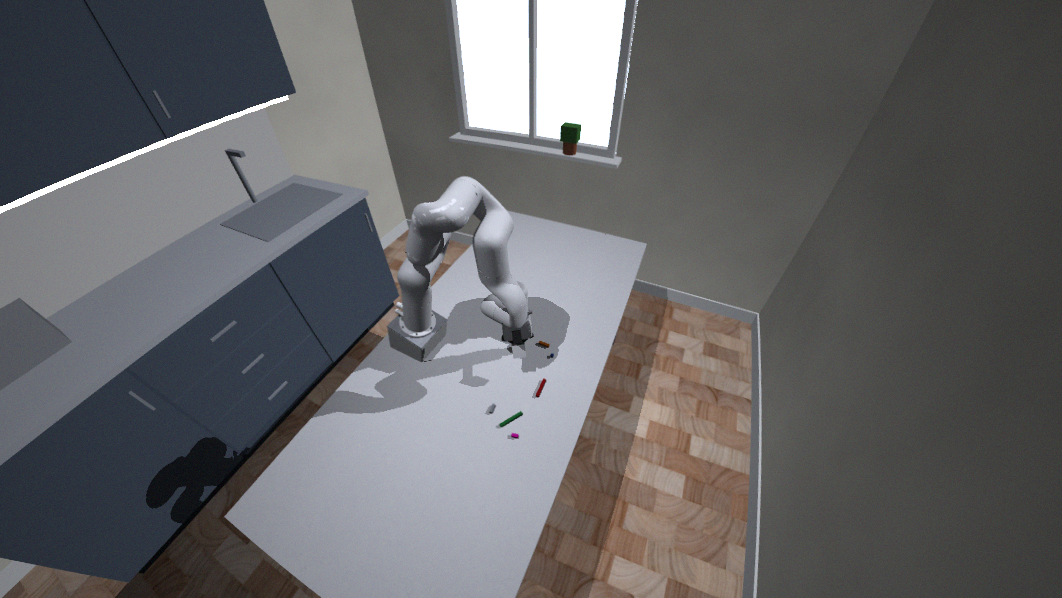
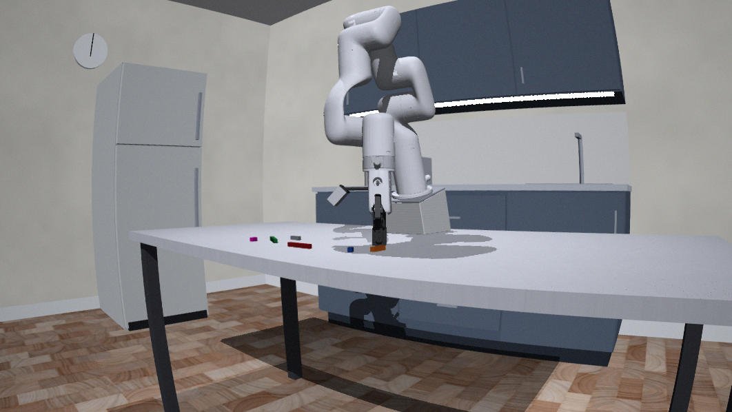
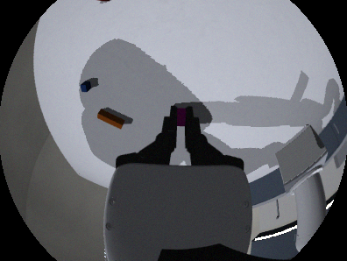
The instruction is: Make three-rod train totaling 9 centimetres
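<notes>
My gripper (image 1: 515, 340) (image 2: 378, 240) (image 3: 180, 115) is down at the table top, shut on a small magenta rod (image 3: 181, 113) that shows between the fingertips only in the wrist view. An orange rod (image 1: 543, 343) (image 2: 377, 249) (image 3: 113, 118) lies just beside the gripper. A blue rod (image 1: 550, 356) (image 2: 350, 249) (image 3: 88, 87) lies a little past it. A red rod (image 1: 540, 387) (image 2: 299, 245) lies further out. A grey rod (image 1: 490, 408) (image 2: 295, 238), a green rod (image 1: 509, 419) (image 2: 273, 239) and a second magenta rod (image 1: 512, 436) (image 2: 253, 238) lie apart beyond the red one.
All rods lie on the white table (image 1: 416, 482) (image 2: 512, 266), near its long edge towards the wooden floor. The arm's base (image 1: 416, 338) (image 2: 427, 215) stands on the table at the opposite edge, by the kitchen counter.
</notes>
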Action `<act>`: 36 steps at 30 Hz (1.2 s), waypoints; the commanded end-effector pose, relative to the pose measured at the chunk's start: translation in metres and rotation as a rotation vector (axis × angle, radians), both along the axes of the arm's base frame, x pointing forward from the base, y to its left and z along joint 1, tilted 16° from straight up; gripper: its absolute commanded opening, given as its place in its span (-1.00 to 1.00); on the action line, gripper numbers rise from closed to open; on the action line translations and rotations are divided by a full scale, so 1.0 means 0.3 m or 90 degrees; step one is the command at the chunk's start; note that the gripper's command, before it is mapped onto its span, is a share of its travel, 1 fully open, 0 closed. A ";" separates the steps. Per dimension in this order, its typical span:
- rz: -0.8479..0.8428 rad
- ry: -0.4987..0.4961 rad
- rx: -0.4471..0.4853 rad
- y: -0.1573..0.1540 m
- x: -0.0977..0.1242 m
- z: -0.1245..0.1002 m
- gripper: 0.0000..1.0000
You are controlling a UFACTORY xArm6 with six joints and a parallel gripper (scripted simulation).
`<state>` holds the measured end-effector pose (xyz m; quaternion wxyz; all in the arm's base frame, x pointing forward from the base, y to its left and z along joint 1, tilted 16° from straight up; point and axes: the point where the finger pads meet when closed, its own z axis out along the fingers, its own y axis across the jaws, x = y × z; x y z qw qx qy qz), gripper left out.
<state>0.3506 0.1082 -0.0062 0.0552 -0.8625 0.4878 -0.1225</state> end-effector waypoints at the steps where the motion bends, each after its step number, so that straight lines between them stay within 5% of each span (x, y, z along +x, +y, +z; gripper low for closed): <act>1: 0.000 -0.001 0.001 0.001 0.003 0.002 -0.92; 36: 0.000 -0.001 0.000 0.002 -0.003 0.022 -0.92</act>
